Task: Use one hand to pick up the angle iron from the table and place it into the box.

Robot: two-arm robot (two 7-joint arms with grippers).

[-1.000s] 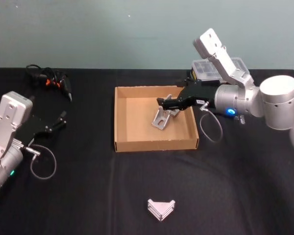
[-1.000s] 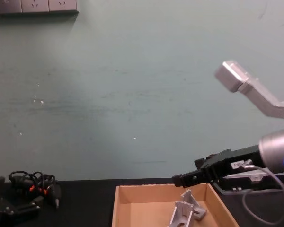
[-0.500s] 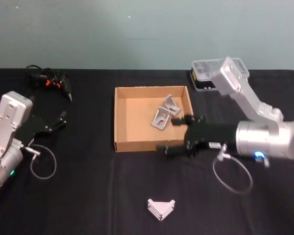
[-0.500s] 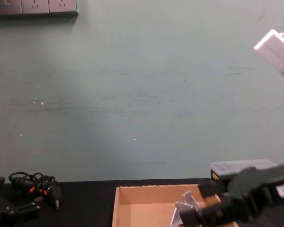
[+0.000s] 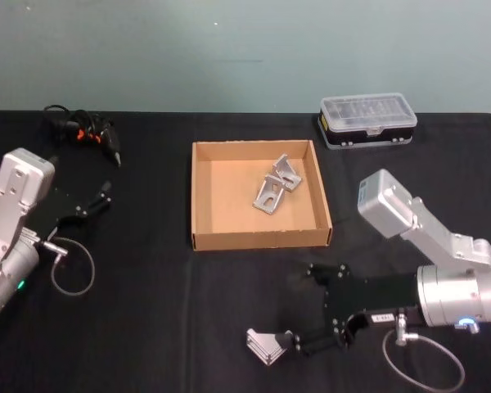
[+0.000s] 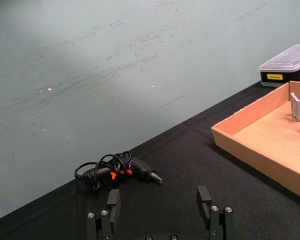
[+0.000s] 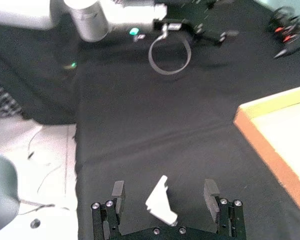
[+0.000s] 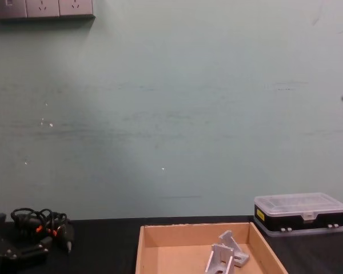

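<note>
- Two fingers (image 5: 326, 272) of the right gripper (image 5: 304, 309) stand spread wide, low over the table (image 5: 164, 327), and hold nothing. Bare black table lies on every side of it.
- One angle iron (image 5: 268, 347) lies on the table just ahead of that gripper's fingertips. In the right wrist view it sits in line with the gap, apart from both fingers.
- Its corner points toward the robot. Its two legs open toward the box (image 5: 260, 239), which stands well beyond the gripper with two more brackets (image 5: 274, 190) inside.
- It is silver-grey and V-shaped, with layered edges.
- Parked well away across the table, the left gripper (image 5: 98, 201) is spread too.
</note>
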